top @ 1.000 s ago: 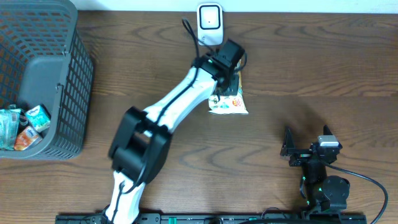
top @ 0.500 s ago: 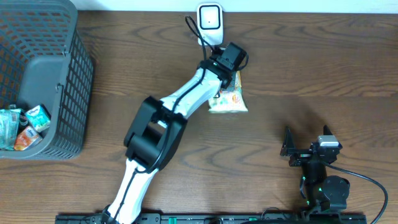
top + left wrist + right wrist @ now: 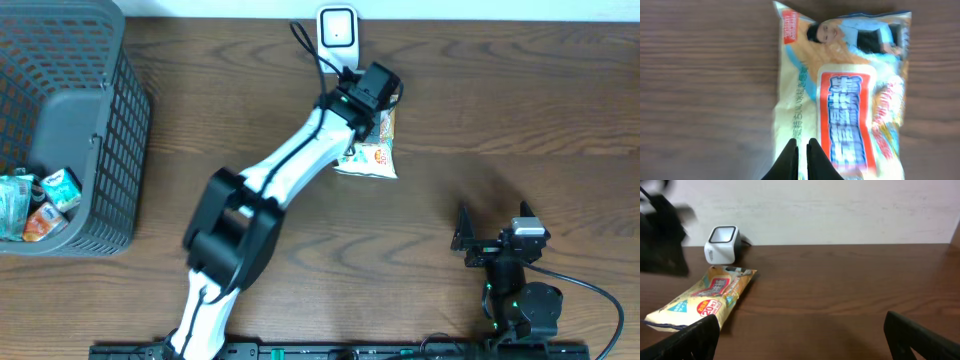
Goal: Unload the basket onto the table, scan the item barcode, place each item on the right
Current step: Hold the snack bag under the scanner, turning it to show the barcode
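Snack packet [image 3: 372, 158] lies flat on the bench [image 3: 520, 110] at the far centre, just on the near side of the white scanner [image 3: 337, 30]. Left tool [image 3: 802, 145] hangs over the packet's edge, its two black fingers clenched with only a sliver between them; whether they pinch the wrapper I cannot tell. The printed front faces up, red and blue lettering on yellow. Right tool [image 3: 800, 325] sits released at the near right, fingers spread wide, well apart from the packet. A grey basket [image 3: 100, 140] at the far left holds small cartons [image 3: 60, 188].
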Controlling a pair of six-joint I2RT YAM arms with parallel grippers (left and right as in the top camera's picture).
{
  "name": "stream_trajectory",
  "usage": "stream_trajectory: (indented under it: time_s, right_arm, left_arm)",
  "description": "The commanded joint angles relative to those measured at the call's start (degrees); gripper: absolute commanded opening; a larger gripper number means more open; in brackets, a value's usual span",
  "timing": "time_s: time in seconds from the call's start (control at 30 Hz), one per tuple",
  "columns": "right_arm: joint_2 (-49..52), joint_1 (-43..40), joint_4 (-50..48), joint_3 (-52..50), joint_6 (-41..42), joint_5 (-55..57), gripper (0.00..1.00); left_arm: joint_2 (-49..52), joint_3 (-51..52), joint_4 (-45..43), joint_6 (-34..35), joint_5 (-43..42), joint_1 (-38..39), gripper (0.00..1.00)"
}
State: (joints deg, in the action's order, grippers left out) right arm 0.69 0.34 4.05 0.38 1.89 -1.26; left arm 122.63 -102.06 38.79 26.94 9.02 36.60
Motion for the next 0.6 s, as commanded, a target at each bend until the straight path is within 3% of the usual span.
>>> stream_trajectory:
  time_s: [0.0, 0.1, 0.2, 0.57]
  right_arm:
    - [-0.3, 0.1, 0.2, -0.1, -0.7, 0.3, 0.99]
    - [-0.3, 0.1, 0.2, -0.1, -0.7, 0.3, 0.99]
    - [-0.3, 0.1, 0.3, -0.1, -0.7, 0.3, 0.99]
    - [-0.3, 0.1, 0.3, -0.1, -0.7, 0.3, 0.99]
  left_arm:
    - [-2.7, -0.1, 7.2, -0.4, 0.7, -0.3, 0.08]
    - [-2.4, 2.5, 8.2, 1.1, -1.7, 0.0, 0.08]
    - [-2.4, 7.5, 1.1, 1.2, -8.2, 0.8, 0.08]
    - [-1.6, 16.5, -14.1, 5.3, -8.8, 4.1, 0.08]
